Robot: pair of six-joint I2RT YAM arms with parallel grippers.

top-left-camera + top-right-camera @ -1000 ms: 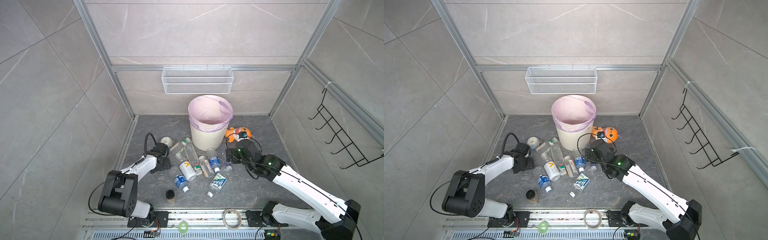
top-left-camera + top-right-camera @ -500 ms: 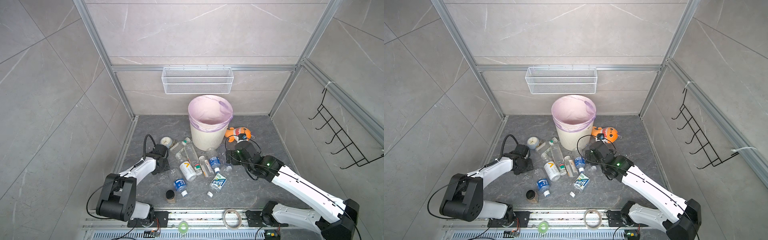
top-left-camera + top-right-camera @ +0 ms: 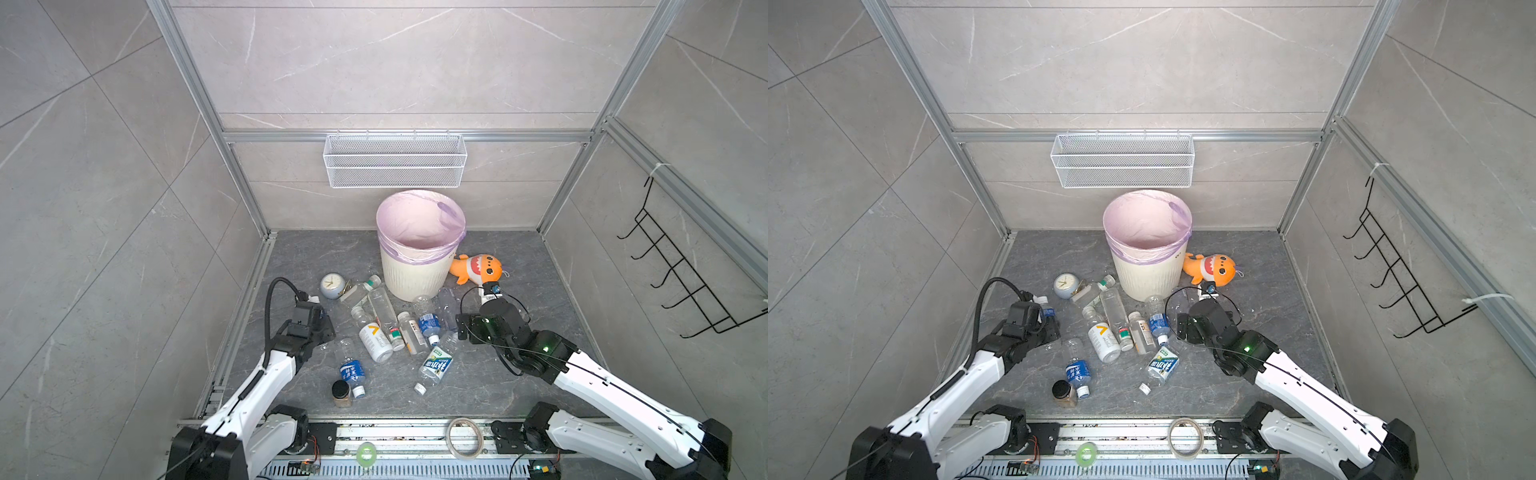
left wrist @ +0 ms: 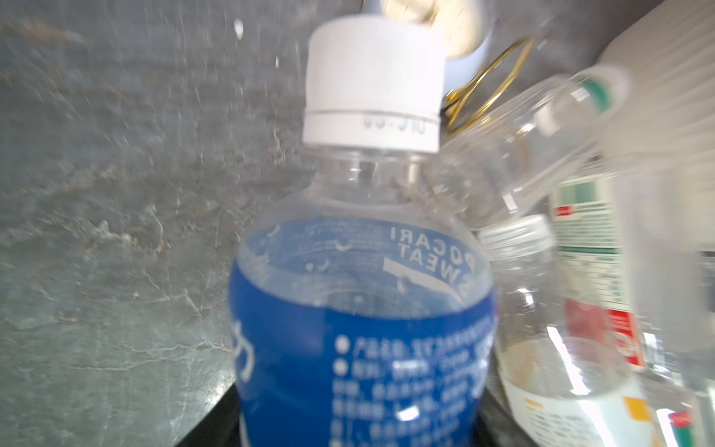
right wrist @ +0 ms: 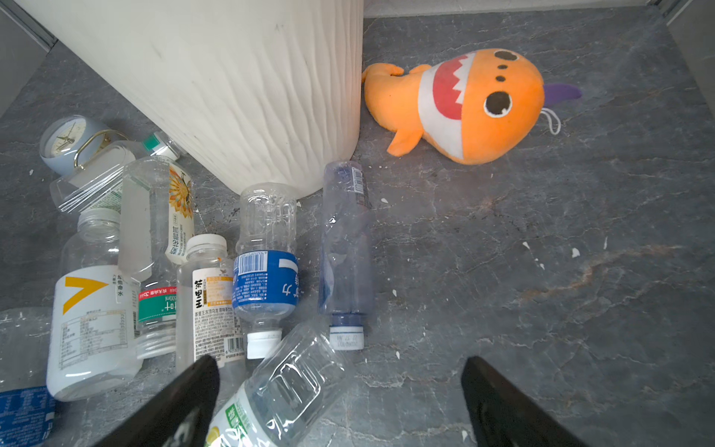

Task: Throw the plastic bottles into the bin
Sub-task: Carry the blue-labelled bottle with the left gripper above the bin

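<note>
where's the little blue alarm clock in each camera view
In a top view: clock just left of the bin.
In a top view: same spot, left of the bin.
Left wrist: blurred, behind the white cap of the blue-label bottle.
Right wrist: clock past the bottle pile, near the bin's ribbed wall.
Shared landmark: the bin, in every view.

The clear plastic bottle with a blue film label (image 4: 360, 340) looks glossy and smooth. The round cream-white plastic bin (image 5: 240, 89) is matt and ribbed. The dark grey stone-look surface (image 5: 541, 271) is matt and veined; the orange shark toy (image 5: 476, 127) is plush cloth.
</note>
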